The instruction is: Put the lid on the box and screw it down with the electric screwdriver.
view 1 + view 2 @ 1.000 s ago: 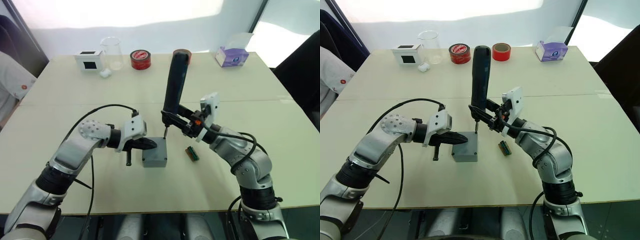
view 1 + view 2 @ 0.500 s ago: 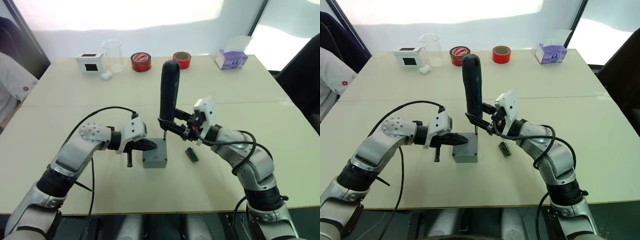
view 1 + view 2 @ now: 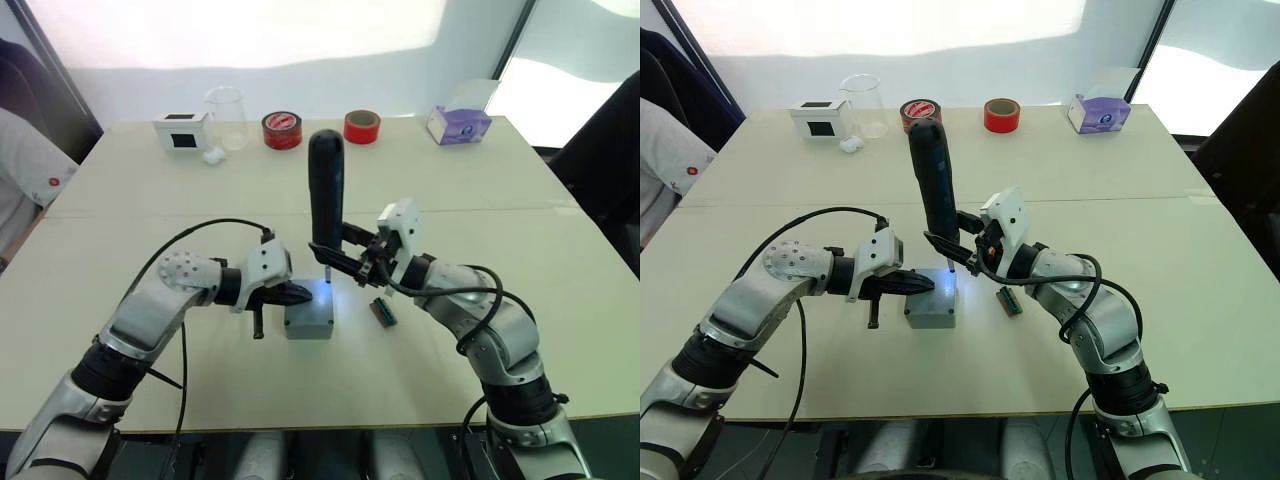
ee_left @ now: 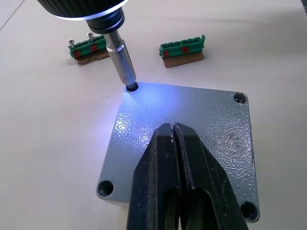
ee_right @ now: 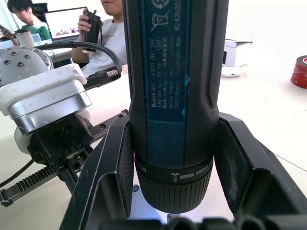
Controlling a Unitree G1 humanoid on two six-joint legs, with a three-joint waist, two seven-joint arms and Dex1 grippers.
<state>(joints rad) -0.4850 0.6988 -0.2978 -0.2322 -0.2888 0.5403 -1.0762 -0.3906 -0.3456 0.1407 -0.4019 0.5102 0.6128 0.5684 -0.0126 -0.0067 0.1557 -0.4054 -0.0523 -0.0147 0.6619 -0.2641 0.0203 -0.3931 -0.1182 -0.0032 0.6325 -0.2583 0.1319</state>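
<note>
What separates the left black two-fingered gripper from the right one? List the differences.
The left gripper has its fingers shut together on nothing; the right gripper clamps the long black electric screwdriver. The left gripper lies low over the flat grey plastic lid; the right gripper holds its tool upright, bit in a corner hole. Both have black fingers.

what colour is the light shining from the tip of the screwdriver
Bluish-white, glowing from the long black electric screwdriver onto the flat grey plastic lid; the left wrist view shows it best.

I see the grey lid [image 4: 184, 143] seated flat on the box [image 3: 309, 322], mid-table toward the near edge; the black electric screwdriver [image 3: 325, 200] stands upright, bit in a corner hole, light on.
</note>
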